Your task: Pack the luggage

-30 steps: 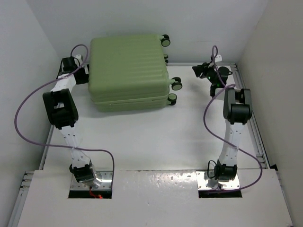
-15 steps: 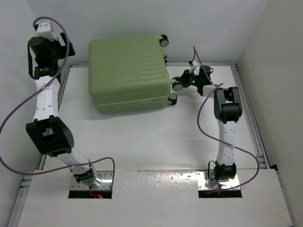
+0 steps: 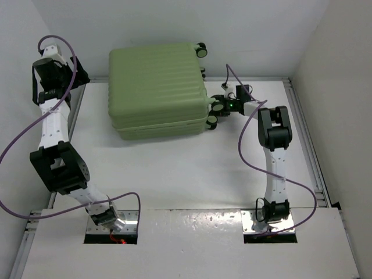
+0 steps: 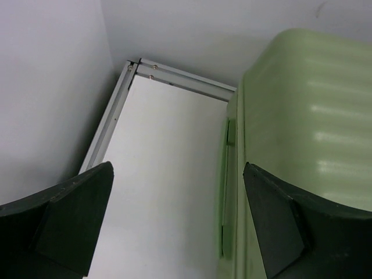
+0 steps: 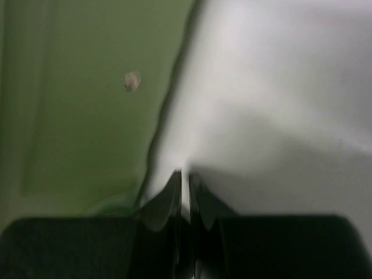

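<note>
The luggage (image 3: 157,87) is a large light green ribbed suitcase lying flat and closed at the back of the table, its black-and-green wheels (image 3: 213,119) on the right side. My left gripper (image 3: 57,81) is raised at the far left. In the left wrist view it (image 4: 177,168) stands wide open, with nothing between its fingers, over the table beside the luggage's left edge (image 4: 302,116). My right gripper (image 3: 221,106) is at the wheels. In the blurred right wrist view it (image 5: 185,174) is shut, with green shell (image 5: 87,87) to its left.
White walls close in the table on the left, back and right. A metal rail (image 4: 180,78) runs along the table's back and left edges. The arm bases (image 3: 104,215) stand on the near plate. Purple cables loop off both arms.
My left arm has swung up and away from the luggage's left side to the far left. My right gripper has moved left to the wheels and closed.
</note>
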Controlling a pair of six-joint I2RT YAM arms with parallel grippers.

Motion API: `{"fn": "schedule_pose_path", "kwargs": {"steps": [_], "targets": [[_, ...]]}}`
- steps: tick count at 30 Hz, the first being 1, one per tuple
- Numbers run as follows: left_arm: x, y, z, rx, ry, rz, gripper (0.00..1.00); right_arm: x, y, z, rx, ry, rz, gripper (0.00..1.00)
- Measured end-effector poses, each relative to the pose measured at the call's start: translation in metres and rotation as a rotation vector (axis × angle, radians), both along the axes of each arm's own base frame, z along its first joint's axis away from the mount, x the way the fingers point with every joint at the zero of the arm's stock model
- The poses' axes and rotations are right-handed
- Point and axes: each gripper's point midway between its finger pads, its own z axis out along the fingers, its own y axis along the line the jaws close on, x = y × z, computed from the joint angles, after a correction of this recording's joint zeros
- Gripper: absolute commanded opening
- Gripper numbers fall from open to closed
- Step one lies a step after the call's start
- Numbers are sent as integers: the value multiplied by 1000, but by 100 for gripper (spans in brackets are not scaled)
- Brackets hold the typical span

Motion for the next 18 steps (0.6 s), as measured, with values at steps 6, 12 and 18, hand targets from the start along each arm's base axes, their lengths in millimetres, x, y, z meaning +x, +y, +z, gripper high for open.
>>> {"fn": "schedule_pose_path", "kwargs": {"steps": [6,12,18], "targets": [[-21,-9,18,5,-16,-5,99,-63,-8,-2,-39,117,24,7],[-52,-37,15,-36,-7,-73,99,-119,11,0,-15,181,79,7],[-89,-62,-11,-142,57,-114,99,-174,88,11,58,166,220,7]]}}
